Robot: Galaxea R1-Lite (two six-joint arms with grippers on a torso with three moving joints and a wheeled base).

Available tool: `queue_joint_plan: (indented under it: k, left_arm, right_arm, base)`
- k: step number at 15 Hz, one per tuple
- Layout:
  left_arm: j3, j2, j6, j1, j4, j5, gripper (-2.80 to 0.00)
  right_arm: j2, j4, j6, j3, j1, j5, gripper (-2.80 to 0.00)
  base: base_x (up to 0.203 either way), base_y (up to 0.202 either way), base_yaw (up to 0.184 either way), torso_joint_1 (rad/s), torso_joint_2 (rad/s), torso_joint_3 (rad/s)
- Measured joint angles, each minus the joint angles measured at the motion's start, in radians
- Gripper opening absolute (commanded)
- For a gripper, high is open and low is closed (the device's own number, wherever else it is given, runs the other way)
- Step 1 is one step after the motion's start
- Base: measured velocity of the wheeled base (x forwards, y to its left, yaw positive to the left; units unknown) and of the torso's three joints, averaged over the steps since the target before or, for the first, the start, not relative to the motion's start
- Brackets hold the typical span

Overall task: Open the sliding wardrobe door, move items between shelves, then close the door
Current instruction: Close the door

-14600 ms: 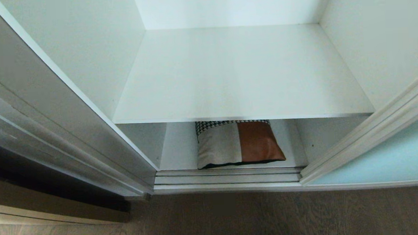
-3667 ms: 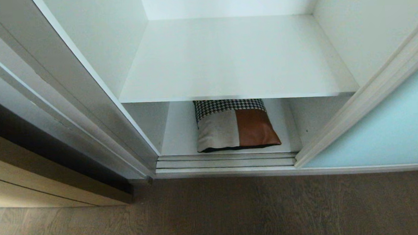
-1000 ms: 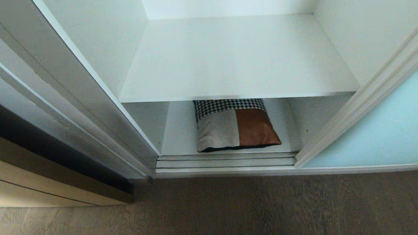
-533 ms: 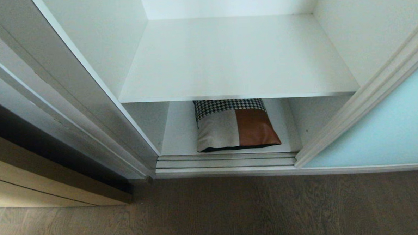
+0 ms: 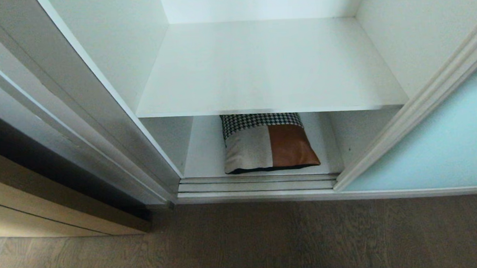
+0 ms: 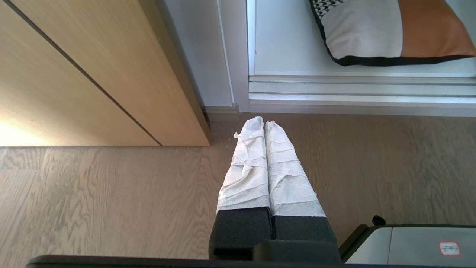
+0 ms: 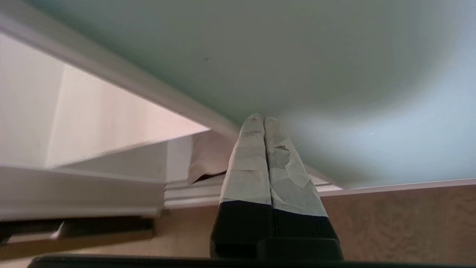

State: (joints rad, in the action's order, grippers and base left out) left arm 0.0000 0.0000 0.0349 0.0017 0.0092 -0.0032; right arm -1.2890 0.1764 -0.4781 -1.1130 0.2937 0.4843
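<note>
The sliding wardrobe door (image 5: 436,149) stands at the right side of the opening, its frosted aqua glass in a slim silver frame; the white wardrobe interior is exposed to its left. Two shelves are visible. The upper shelf (image 5: 267,64) spans the interior from wall to wall and carries nothing. The lower shelf (image 5: 203,151) sits beneath it, just behind the silver floor track (image 5: 257,185).

The cushion (image 5: 269,142) lies flat on the lower shelf — near the front edge, roughly centred between the side walls. Its houndstooth band faces the rear, cream panel toward the left, rust-orange panel toward the right; the dark back shows along the front edge.

The left gripper (image 6: 263,121) hangs over the wood-grain floor (image 5: 267,241), its two tape-wrapped fingers pressed together and holding nothing. Its tips point toward the left front corner of the wardrobe, beside the tan wooden door (image 6: 85,70).

The right gripper (image 7: 263,118) is likewise closed and empty — its fingertips are raised close to the aqua glass near the frame; contact cannot be confirmed.
</note>
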Motion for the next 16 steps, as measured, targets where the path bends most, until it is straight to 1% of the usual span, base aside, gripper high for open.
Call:
queue_joint_plan:
  k: [4,7,9,14,16]
  left_arm:
    - [0.000,0.000,0.000,0.000,0.000,0.000,-2.80]
    - [0.000,0.000,0.000,0.000,0.000,0.000,-2.80]
    - [0.000,0.000,0.000,0.000,0.000,0.000,-2.80]
    - [0.000,0.000,0.000,0.001,0.000,0.000,-2.80]
    - [0.000,0.000,0.000,-0.001,0.000,0.000,-2.80]
  right_arm:
    - [0.021,-0.002,0.003,0.015,-0.100,-0.029,-2.80]
    - [0.030,0.001,0.014,0.023,-0.215,-0.090,-2.80]
    - [0.032,0.001,0.044,0.032,-0.331,-0.159,-2.80]
    - [0.027,0.006,0.145,0.045,-0.684,-0.357,-2.80]
    - [0.020,0.008,0.219,0.043,-0.799,-0.424,-2.80]
  base:
    - [0.000,0.000,0.000,0.000,0.00,0.000]
    - [0.000,0.000,0.000,0.000,0.00,0.000]
    - [0.000,0.000,0.000,0.000,0.00,0.000]
    - [0.000,0.000,0.000,0.000,0.00,0.000]
    - [0.000,0.000,0.000,0.000,0.00,0.000]
